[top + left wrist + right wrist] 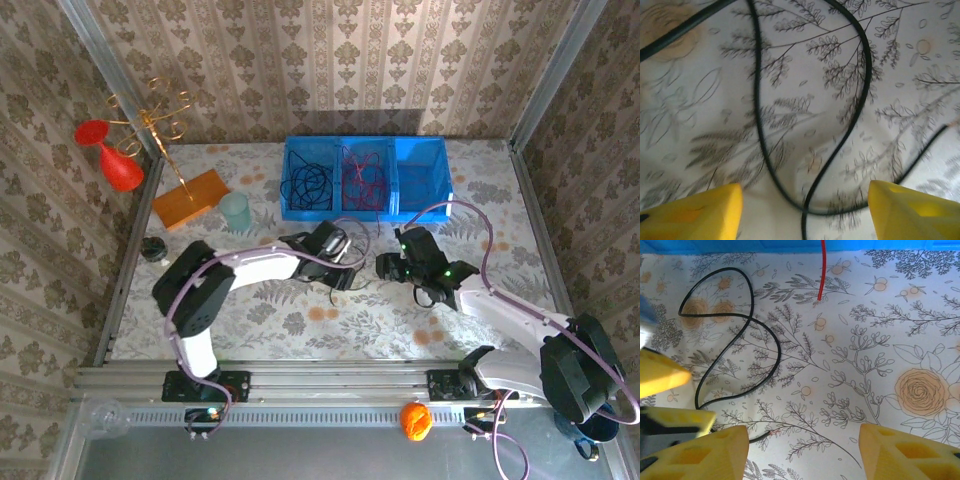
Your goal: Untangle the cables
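Low, left pincer (805,202) and right pincer (802,445) agape

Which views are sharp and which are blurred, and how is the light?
Left wrist: the thin black cable and the left gripper's yellow fingertips are all soft. Right wrist: the flowered tablecloth and the cable are sharp, the right gripper's yellow fingertips blurred. Top external: even light, only faint shadows.

Closed in on three sides by walls (340,60) papered in beige damask. Framed by grey metal posts (112,70) at the far corners. Spread over the desk (300,320) as a pale floral cloth, edged nearside by an aluminium rail (330,380). Lit softly and evenly.
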### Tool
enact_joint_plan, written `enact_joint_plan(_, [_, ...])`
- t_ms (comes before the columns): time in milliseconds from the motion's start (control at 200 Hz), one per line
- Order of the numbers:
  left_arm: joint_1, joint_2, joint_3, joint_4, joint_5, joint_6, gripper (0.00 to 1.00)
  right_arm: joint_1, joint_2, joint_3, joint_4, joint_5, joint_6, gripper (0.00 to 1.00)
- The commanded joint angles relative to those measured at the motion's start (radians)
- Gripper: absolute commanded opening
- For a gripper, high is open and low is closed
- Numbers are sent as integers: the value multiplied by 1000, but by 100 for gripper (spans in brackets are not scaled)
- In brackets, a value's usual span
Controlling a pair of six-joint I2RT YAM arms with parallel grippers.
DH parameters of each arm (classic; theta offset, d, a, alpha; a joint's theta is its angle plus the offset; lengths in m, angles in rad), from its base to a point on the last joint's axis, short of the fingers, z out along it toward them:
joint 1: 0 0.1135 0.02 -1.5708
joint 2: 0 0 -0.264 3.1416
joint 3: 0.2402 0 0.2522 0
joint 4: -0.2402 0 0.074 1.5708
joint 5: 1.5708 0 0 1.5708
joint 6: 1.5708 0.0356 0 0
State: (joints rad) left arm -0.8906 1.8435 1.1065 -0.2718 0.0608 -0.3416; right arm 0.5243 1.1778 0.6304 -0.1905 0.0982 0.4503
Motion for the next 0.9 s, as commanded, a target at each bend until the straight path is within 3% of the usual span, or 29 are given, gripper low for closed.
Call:
enact_joint_plan(0, [-13, 86, 87, -104, -128, 50, 66, -7, -15, -12, 7, 25, 11, 62])
enact_joint_plan(160, [-13, 150, 124, -100, -129, 49, 54, -12, -25, -32, 12, 26, 6, 62])
enact_joint_plan(390, [-29, 111, 99, -102, -124, 64, 17, -24, -94, -66, 1, 40, 4, 62])
enact_joint_plan(540, [-45, 11, 47, -100, -135, 68, 0, -29, -132, -64, -14, 55, -2, 62])
enact_joint_plan(775, [-111, -234, -56, -128, -243, 121, 0, -33, -174, -65, -33, 67, -3, 62])
enact_joint_plan(890, [-117, -360, -110, -147, -245, 125, 0, -33, -184, -72, -25, 66, -1, 62])
